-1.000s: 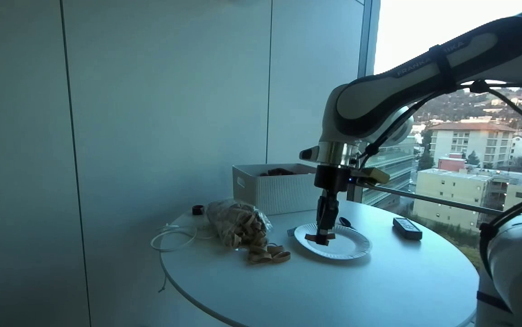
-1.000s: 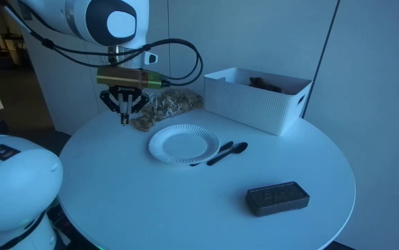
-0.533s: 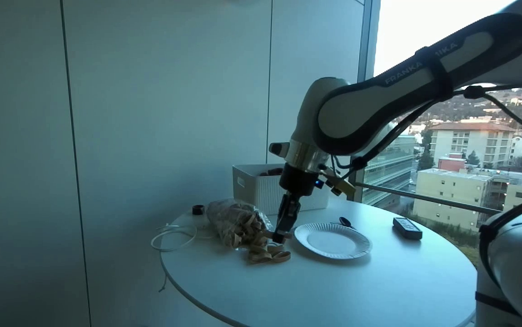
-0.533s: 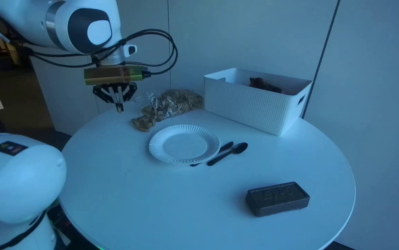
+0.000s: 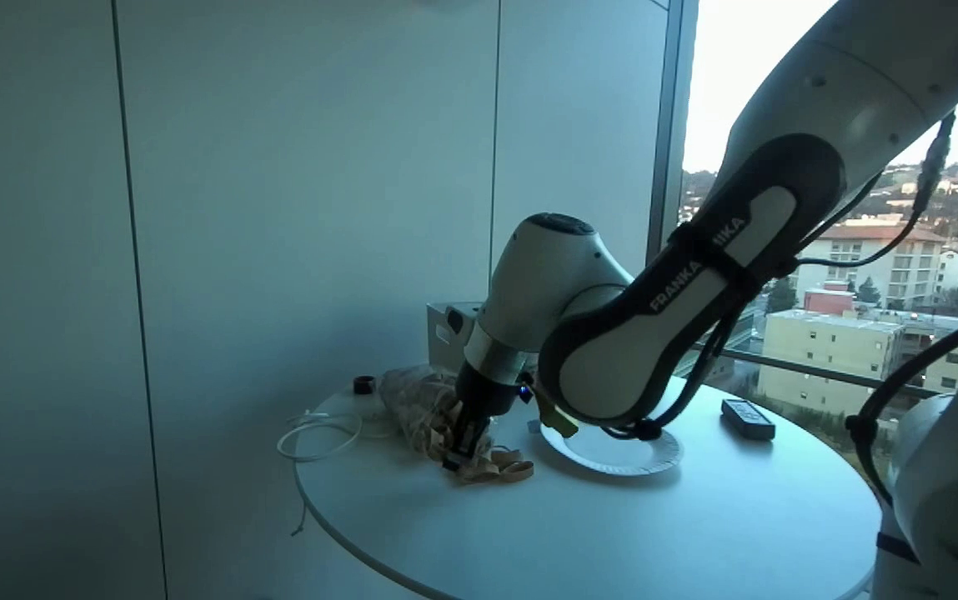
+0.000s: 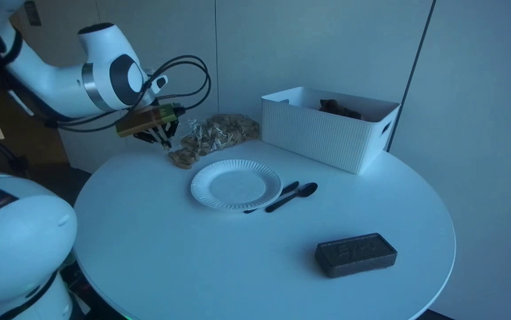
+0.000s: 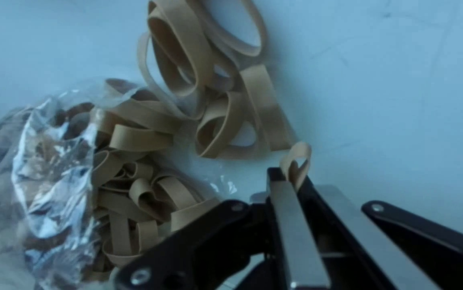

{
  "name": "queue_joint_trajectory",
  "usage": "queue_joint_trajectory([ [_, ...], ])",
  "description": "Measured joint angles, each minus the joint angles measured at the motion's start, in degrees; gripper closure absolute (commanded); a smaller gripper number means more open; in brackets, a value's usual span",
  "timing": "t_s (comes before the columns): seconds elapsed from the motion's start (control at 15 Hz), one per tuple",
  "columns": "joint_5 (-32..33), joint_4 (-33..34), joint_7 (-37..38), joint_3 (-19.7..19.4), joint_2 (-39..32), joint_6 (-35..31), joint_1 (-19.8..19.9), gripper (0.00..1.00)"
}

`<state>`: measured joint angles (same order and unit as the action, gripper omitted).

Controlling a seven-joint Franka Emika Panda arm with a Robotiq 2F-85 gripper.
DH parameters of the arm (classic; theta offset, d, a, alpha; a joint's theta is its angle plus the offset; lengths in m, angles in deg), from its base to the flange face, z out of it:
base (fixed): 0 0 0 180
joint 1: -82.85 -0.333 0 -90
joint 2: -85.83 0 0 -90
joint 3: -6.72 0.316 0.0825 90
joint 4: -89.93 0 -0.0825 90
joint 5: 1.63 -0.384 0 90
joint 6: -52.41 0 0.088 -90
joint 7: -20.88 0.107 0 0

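Observation:
My gripper [image 7: 291,182] is shut on a small tan rubber band [image 7: 303,150]. A loop of it sticks out past the fingertips in the wrist view. In the exterior views the gripper [image 5: 453,462] [image 6: 166,146] is tilted and low, beside a loose pile of wide tan rubber bands [image 7: 264,90] on the table. The pile also shows in both exterior views [image 5: 517,472] [image 6: 183,158]. A clear plastic bag [image 7: 56,169] full of the same bands lies next to the pile. It also shows in both exterior views [image 5: 408,396] [image 6: 233,128]. Whether the gripper touches the pile I cannot tell.
A white paper plate [image 6: 237,186] lies near the pile, with a black spoon [image 6: 307,190] and a dark utensil [image 6: 290,187] by it. A white bin [image 6: 313,133] holds something brown [image 6: 339,109]. A dark eraser block [image 6: 356,255] and a black roll [image 5: 363,385] are on the table.
My gripper has moved from above the plate area over to the band pile and bag, going lower and tilting. It keeps hold of the rubber band. The objects on the table have not moved.

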<state>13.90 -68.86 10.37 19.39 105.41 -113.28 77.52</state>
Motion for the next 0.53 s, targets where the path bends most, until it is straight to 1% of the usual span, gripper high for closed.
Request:
queue_joint_trajectory([
  [0.07, 5.0, 0.1, 4.4, 3.4, -1.0, -2.4, 4.2, 0.89],
  [0.13, 9.9, 0.2, 8.8, 6.9, -1.4, -3.8, 8.6, 0.86],
  [0.2, 14.9, 0.3, 13.2, 9.9, -1.4, -4.5, 12.5, 0.63],
  [0.27, 19.1, 0.4, 17.3, 12.3, -1.1, -4.6, 15.7, 0.61],
  [0.33, 22.3, 0.4, 20.3, 14.0, -0.9, -4.3, 17.8, 0.6],
  [0.4, 24.0, 0.4, 22.1, 14.8, -0.9, -3.4, 18.8, 0.55],
  [0.47, 24.2, 0.3, 22.5, 15.0, -1.2, -2.0, 18.6, 0.46],
  [0.53, 24.0, 0.5, 22.5, 14.7, -1.4, -1.0, 17.9, 0.4],
])
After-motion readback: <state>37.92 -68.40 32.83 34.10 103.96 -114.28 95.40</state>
